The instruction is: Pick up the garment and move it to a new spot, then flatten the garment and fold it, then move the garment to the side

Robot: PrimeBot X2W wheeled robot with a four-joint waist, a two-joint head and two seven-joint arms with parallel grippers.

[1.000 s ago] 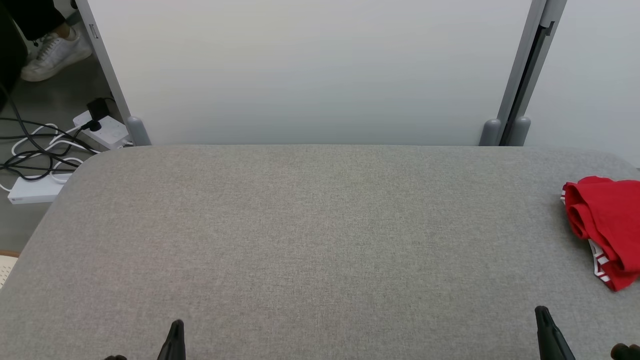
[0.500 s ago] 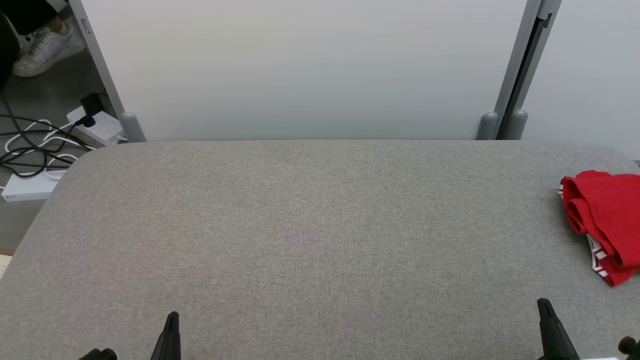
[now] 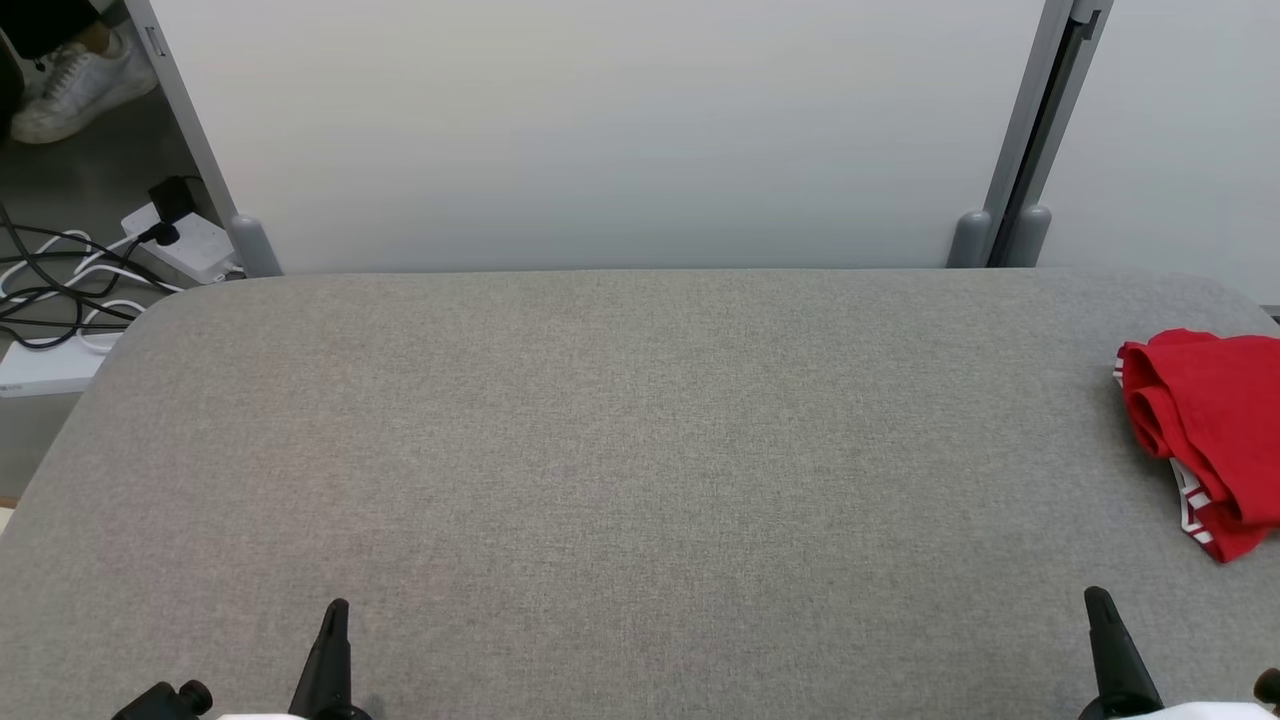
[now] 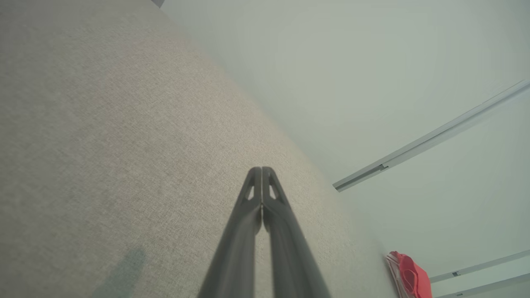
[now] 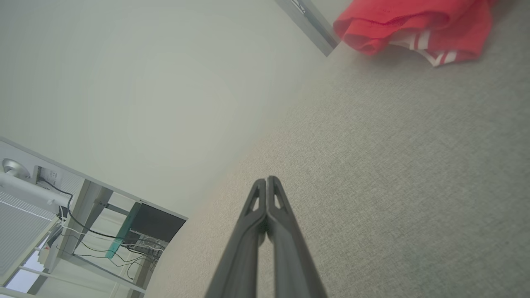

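Red garment — crumpled — on the grey table, right edge.

Your left hand rises from the bottom edge, its two dark fingers pressed together tip to tip. Beneath the hand and out to its left spreads the grey fabric tabletop. Well off to the hand's right, you see the crumpled red garment lying on that tabletop. Beyond the hand stands a pale wall panel, crossed by a grey rail.
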